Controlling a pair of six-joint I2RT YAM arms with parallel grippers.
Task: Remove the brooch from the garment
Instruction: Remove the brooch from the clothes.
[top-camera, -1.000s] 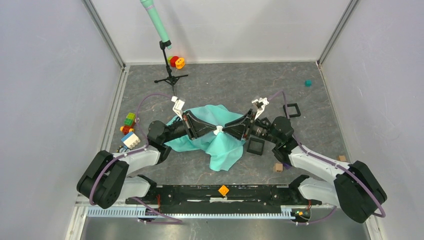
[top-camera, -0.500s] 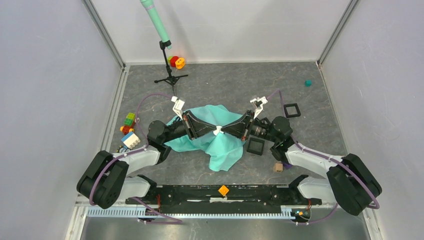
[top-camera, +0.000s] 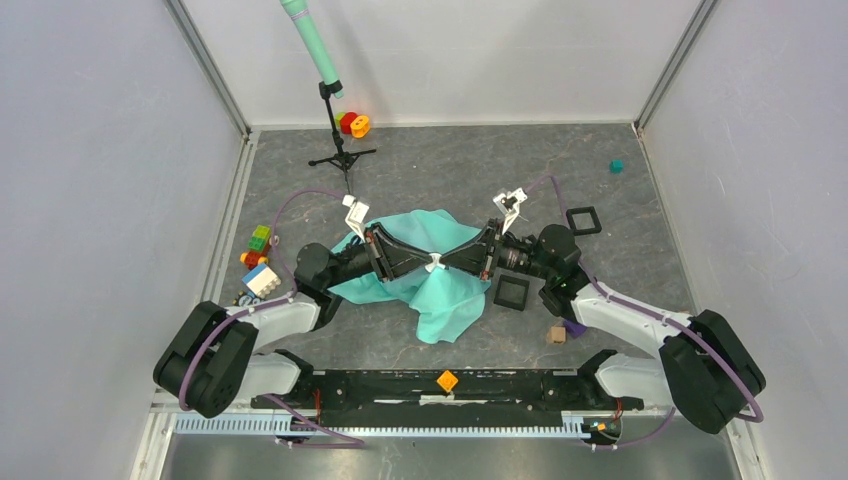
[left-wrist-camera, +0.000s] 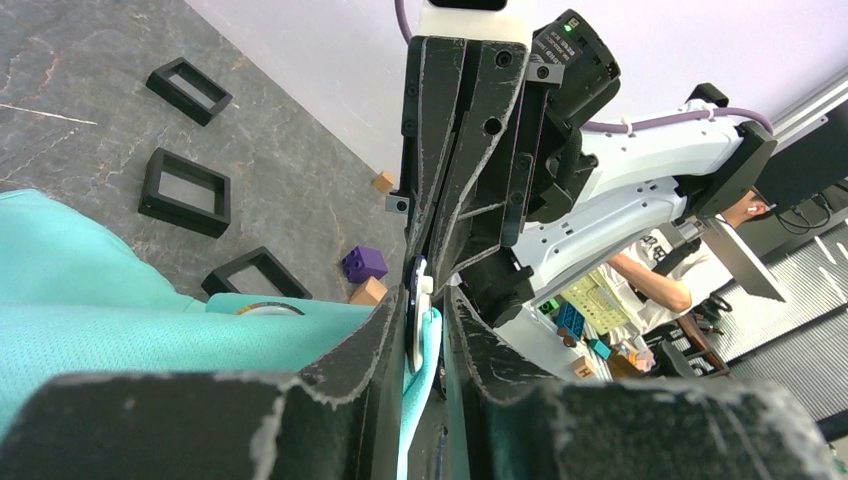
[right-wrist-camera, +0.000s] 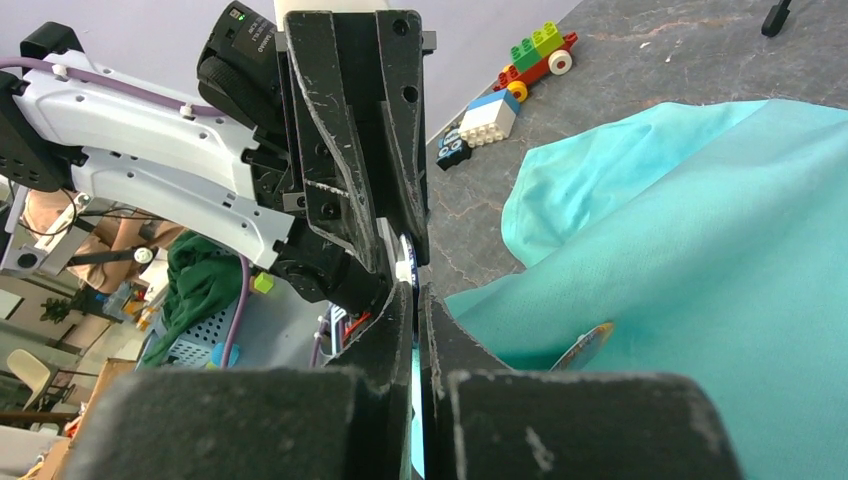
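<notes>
Shirt (top-camera: 445, 300) is seen crumpled mid-table (top-camera: 480, 170), w/ one fold drawn up to where both grippers meet nose to nose. A small white piece (left-wrist-camera: 419, 320), prob. the brooch, is held upright at that pt, cloth against it.

L gripper (left-wrist-camera: 424, 305): jaws are seen slightly apart, straddling piece + fold w/o a firm squeeze. R gripper (right-wrist-camera: 414, 295): clenched, w/ a sliver of cloth showing in the slit. Whether piece or cloth is pinched cannot be told. A 2nd disc, a badge (right-wrist-camera: 586, 346), is seen edge-on on the shirt nearby.

Risks, as judged:
- W/ cloth so loosely held on the L side, the shirt could be dragged along if the piece is pulled, and nothing separated.
- If the pin is not yet undone, cloth could be torn.
- A thin tip grip could be lost and the piece dropped into the folds.

Containers: none proper are seen. Nothing is seen inside the black frames (top-camera: 512, 291).
</notes>
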